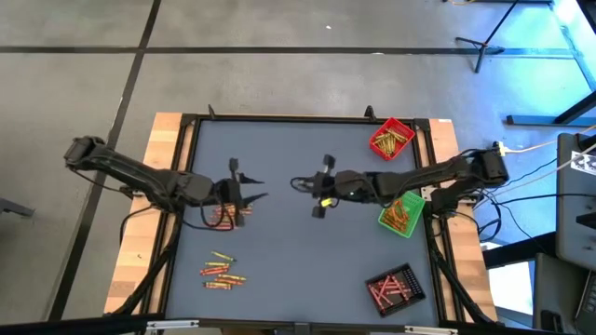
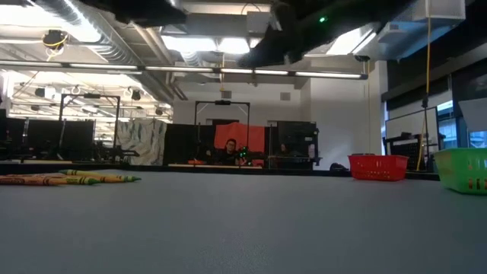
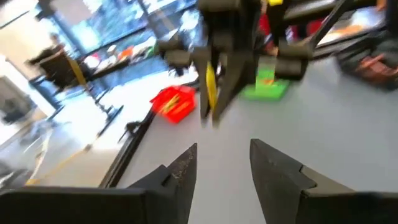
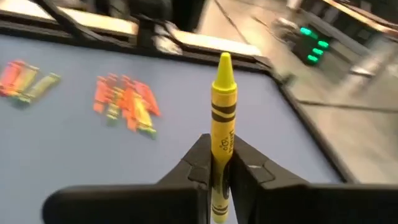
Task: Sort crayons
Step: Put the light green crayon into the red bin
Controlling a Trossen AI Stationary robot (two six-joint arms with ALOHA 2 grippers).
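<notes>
My right gripper [image 1: 312, 186] hangs over the table's middle, shut on a yellow crayon [image 4: 222, 112], which also shows in the left wrist view [image 3: 210, 87]. My left gripper [image 3: 224, 165] faces it from the left [image 1: 253, 186], open with nothing between its fingers. One heap of red, orange and yellow crayons [image 1: 223, 216] lies on the table below the left gripper. Another heap of crayons [image 1: 222, 270] lies nearer the front left and also shows in the low view [image 2: 68, 180]. My right gripper pinches the yellow crayon between its two fingers on the lower part of the wrapper [image 4: 221, 146]. The fingers come from the table's right, nearly level, and lie across the crayon. It stands about upright with its pointed tip [image 4: 224, 59] up, lifted clear of the table.
A red tray [image 1: 391, 138] with crayons stands at the far right. A green tray [image 1: 402, 214] sits under the right arm, and a black tray [image 1: 395, 287] at the near right. The table's raised frame [image 1: 191, 130] runs round the mat.
</notes>
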